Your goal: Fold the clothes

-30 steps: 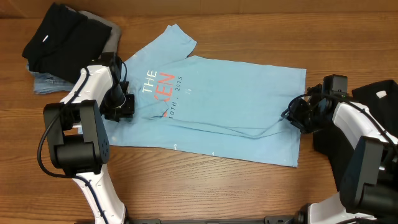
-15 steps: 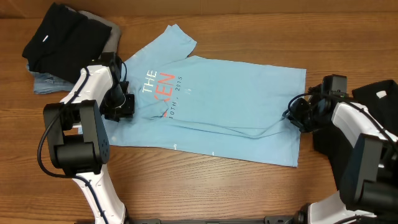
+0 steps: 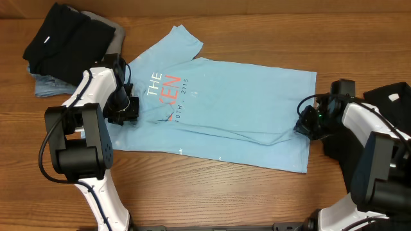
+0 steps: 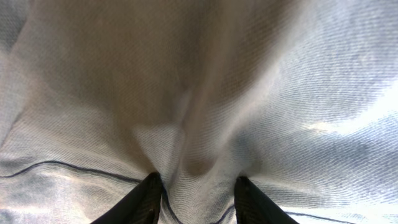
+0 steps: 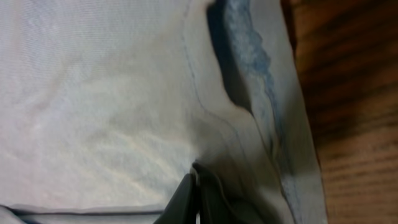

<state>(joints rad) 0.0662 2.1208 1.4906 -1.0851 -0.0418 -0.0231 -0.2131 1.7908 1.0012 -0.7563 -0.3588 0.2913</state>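
The clothes in play are a light blue T-shirt (image 3: 237, 109) with white and coral lettering, lying spread across the wooden table. My left gripper (image 3: 126, 109) sits at the shirt's left edge. In the left wrist view its fingers (image 4: 142, 200) are part open, with a raised ridge of blue cloth (image 4: 199, 93) between them. My right gripper (image 3: 308, 125) is at the shirt's right edge near the hem. Seen from the right wrist, this gripper (image 5: 198, 196) has its jaws pressed together on a puckered fold of the shirt (image 5: 112, 112).
A pile of black, grey and denim-coloured garments (image 3: 58, 38) lies at the back left corner. Another black garment with a white label (image 3: 388, 96) lies at the right edge, under the right arm. Bare wood (image 3: 212, 192) shows in front of the shirt.
The right gripper's jaws have closed on the cloth at the shirt's right edge, and it has shifted slightly. The left gripper and the rest of the shirt have not moved.
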